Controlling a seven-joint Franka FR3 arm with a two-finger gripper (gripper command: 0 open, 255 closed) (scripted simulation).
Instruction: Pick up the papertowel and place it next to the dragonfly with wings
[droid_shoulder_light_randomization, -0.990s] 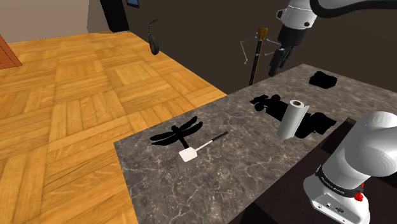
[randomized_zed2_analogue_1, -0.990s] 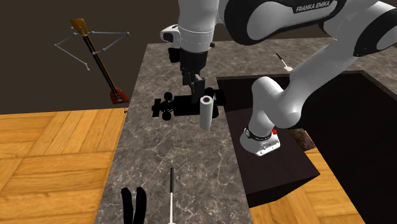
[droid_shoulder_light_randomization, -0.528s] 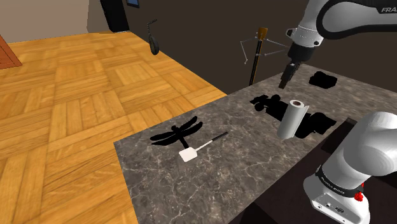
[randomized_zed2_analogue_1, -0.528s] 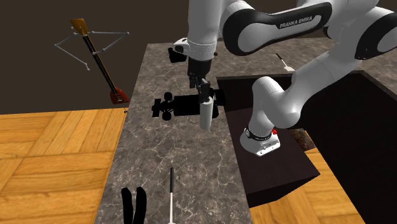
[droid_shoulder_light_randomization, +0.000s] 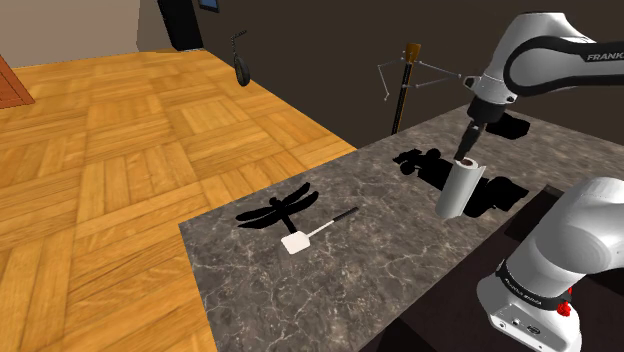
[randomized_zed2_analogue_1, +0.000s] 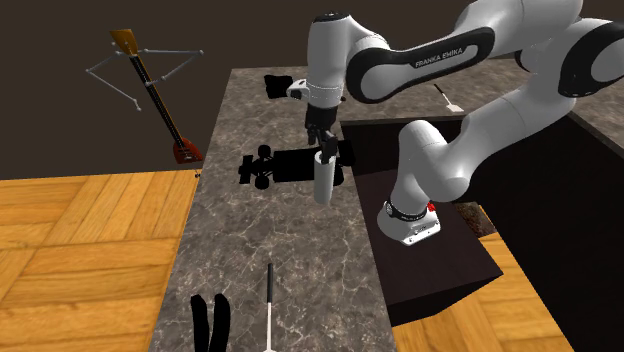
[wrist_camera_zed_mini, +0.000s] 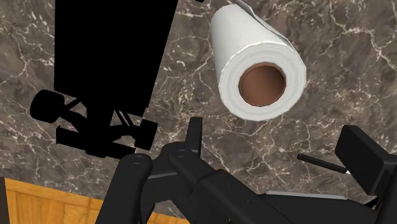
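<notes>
the papertowel (droid_shoulder_light_randomization: 459, 188) is seen standing upright on the dark marbled counter (droid_shoulder_light_randomization: 330, 290), toward the far end in the shoulder view, with a black toy car (droid_shoulder_light_randomization: 418, 158) just beside it. the dragonfly (droid_shoulder_light_randomization: 279, 207) is laid well apart from the roll, near the counter's other end, with a white spatula (droid_shoulder_light_randomization: 303, 239) just beside it.

the gripper (droid_shoulder_light_randomization: 467, 150) is held just above the roll's top, pointing down. in the wrist view its fingers (wrist_camera_zed_mini: 193, 137) are spread wide and nothing is clasped between them. the roll's brown core is seen end-on ahead of them, not yet on the line between the two.

the step in hand is judged to be the approach. it would be done well if the hand were shifted until the core sits midway between the fingers. the hand should then be lowered so that the pads meet the roll's wall well below its rim. a gentle closing is advised, since the soft roll could be dented or tipped. the toy car should be kept clear of the finger on its side.

against the earlier frames, the gripper has been brought down from a higher spot that lay toward the shoulder view's left of the roll. the roll, dragonfly and spatula are found unmoved.
</notes>
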